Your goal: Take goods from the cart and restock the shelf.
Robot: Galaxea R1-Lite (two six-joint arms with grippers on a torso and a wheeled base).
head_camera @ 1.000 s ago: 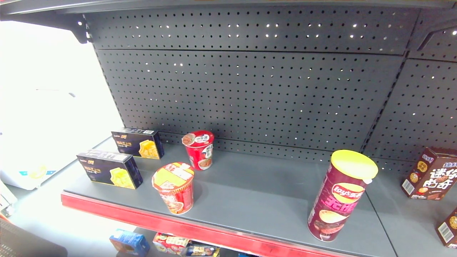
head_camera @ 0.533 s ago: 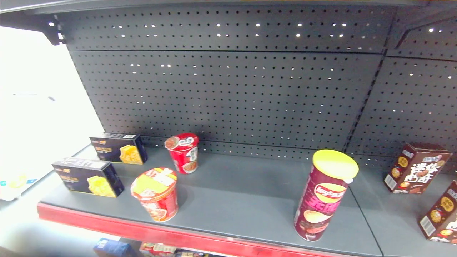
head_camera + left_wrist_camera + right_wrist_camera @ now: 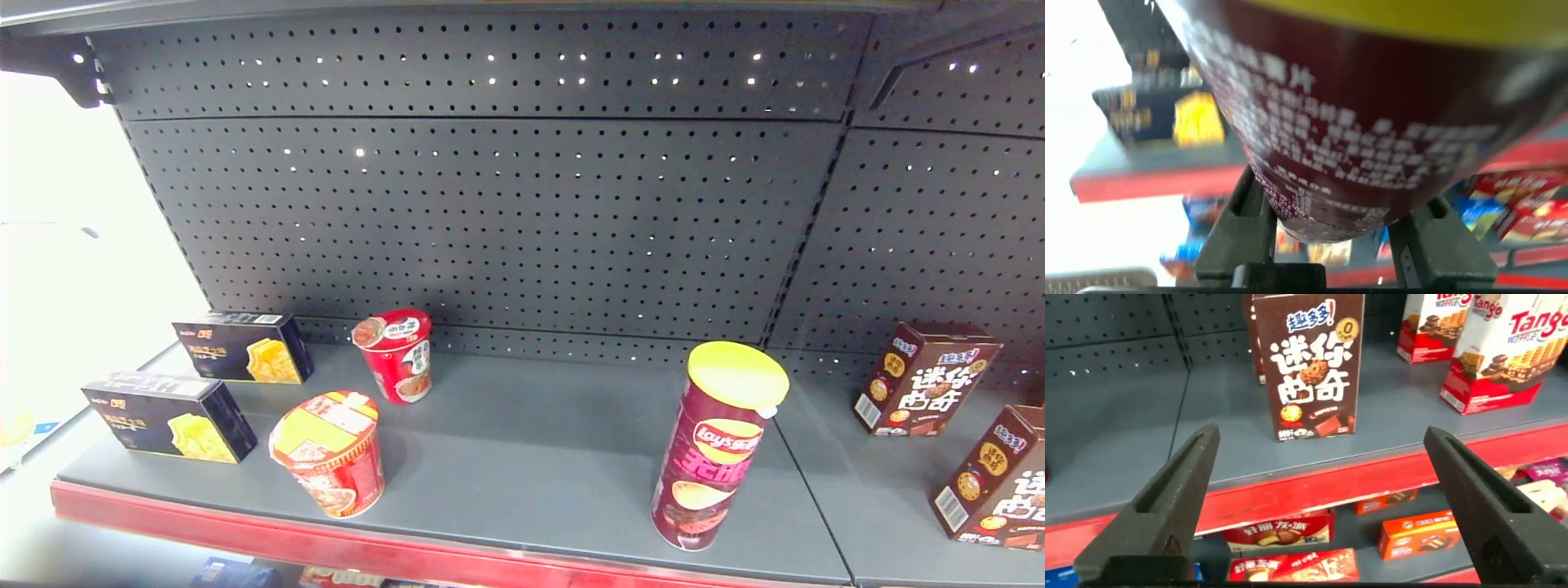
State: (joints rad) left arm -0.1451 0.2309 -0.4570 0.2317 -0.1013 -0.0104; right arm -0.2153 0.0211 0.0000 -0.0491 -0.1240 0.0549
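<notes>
Chips can (image 3: 1355,122), maroon with a yellow lid, is gripped near its base by the left tool (image 3: 1335,222). It is probably a light, stiff tube with a slick wrap, so hold it firmly at mid-body without crushing it. Beyond this tool is the red-edged shelf (image 3: 1151,175), and the right tool (image 3: 1319,449) is spread wide, facing a brown box (image 3: 1305,367).

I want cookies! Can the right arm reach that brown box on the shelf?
Probably yes: the right gripper faces the brown box with open, empty fingers, and nothing stands between them.

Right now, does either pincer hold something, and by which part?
The left pincer grips a maroon chip can by its sides; the right pincer is empty.
</notes>
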